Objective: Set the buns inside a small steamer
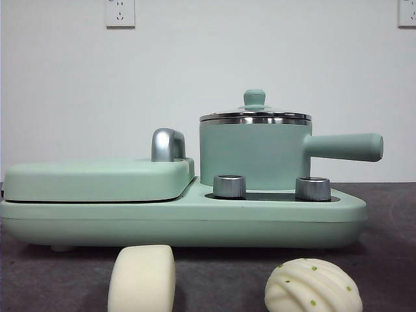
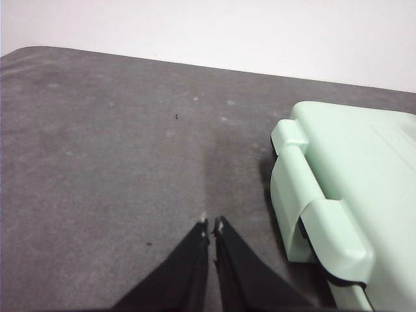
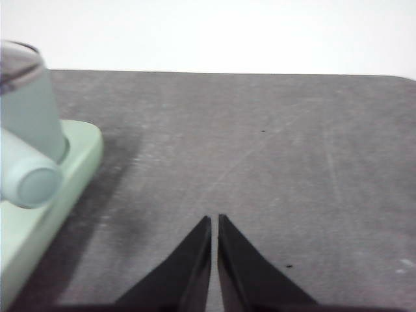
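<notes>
Left wrist view showed the left gripper (image 2: 212,224) with its two black jaws drawn together, only a hairline slit between the tips, holding nothing. It hung over bare grey table (image 2: 97,162), with the mint-green griddle (image 2: 344,188) just off to one side, its hinged corner nearest the jaws and not touching them.

Right wrist view showed the right gripper (image 3: 214,220) in the same state, jaws closed tip to tip and empty, over open tabletop. Off to its side stood the steamer (image 3: 26,110) with its straight handle (image 3: 29,179) pointing toward the camera, seated on the green base (image 3: 52,188). Neither arm appeared in the front view.

From the front, the steamer (image 1: 255,153) sat on the right half of the base (image 1: 182,221) with its glass lid (image 1: 255,116) on and the green knob on top, handle (image 1: 344,147) reaching right. Two steel dials (image 1: 229,186) stood in front of the pot. The griddle (image 1: 97,179) lay flat and closed on the left half, a steel handle on the right end of its lid.

Both buns rested on the table in front of the base, well apart from each other: the smooth bun (image 1: 142,279) standing on edge at left, the ridged bun (image 1: 312,287) with green specks at right. The closed lid stood between the buns and the pot's inside
</notes>
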